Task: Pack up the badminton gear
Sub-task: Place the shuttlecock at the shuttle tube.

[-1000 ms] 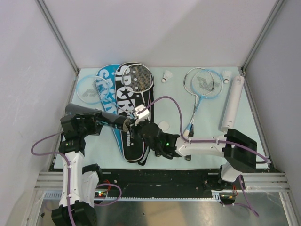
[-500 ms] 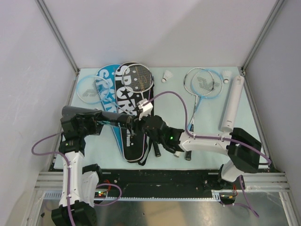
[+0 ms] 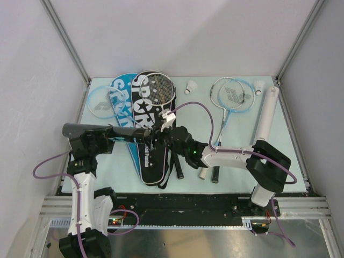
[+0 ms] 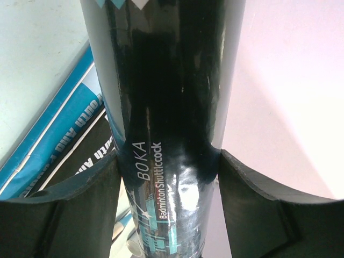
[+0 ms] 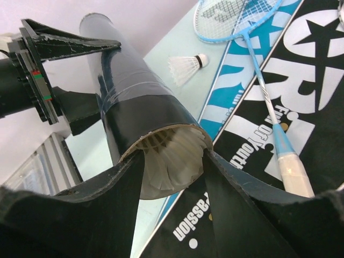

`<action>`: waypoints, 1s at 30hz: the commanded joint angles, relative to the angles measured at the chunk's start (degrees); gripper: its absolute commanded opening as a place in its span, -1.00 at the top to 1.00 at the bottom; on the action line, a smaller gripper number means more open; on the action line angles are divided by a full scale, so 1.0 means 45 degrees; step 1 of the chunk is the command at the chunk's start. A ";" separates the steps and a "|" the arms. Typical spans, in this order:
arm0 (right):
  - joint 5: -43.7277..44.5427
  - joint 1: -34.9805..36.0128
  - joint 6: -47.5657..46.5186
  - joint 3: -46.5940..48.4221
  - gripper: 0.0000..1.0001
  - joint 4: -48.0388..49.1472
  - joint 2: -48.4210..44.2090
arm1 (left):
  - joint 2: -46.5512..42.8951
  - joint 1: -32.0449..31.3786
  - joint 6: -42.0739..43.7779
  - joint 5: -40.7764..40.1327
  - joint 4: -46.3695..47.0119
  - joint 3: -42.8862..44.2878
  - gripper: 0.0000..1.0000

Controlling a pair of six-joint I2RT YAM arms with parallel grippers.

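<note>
Between my right fingers (image 5: 121, 185) the tube (image 5: 129, 107) mouth now shows a shuttlecock (image 5: 172, 156), cork-first, feathers inside. My right hand (image 3: 161, 138) was pinched a second ago; its jaws now stand apart on either side, gripping nothing. Release done. My left hand (image 4: 169, 161) clamps the tube mid-body, level over the tabletop (image 5: 174, 35). Judgement: it needs pushing deeper. A second shuttlecock (image 5: 185, 67) lies ahead of my right hand.

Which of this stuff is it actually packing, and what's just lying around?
Packing: black tube, shuttlecock in its mouth, white tube, two loose shuttlecocks, rackets, black cover, blue cover.
Just there: purple cables, pale mat.
</note>
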 commanded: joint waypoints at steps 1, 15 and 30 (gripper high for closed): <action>-0.1382 -0.0182 0.1195 -0.0173 -0.14 0.1925 0.0524 | -0.0301 -0.0369 0.0094 0.2749 0.0462 0.0244 0.36; -0.0841 -0.0380 0.1703 -0.1030 -0.35 -0.1790 -0.2490 | -0.0356 -0.0351 0.0316 0.1918 0.0456 -0.0043 0.40; -0.0270 -0.0546 0.1546 -0.1589 -0.26 -0.2063 -0.3326 | -0.0524 -0.0358 -0.0058 0.2310 0.0459 0.0094 0.41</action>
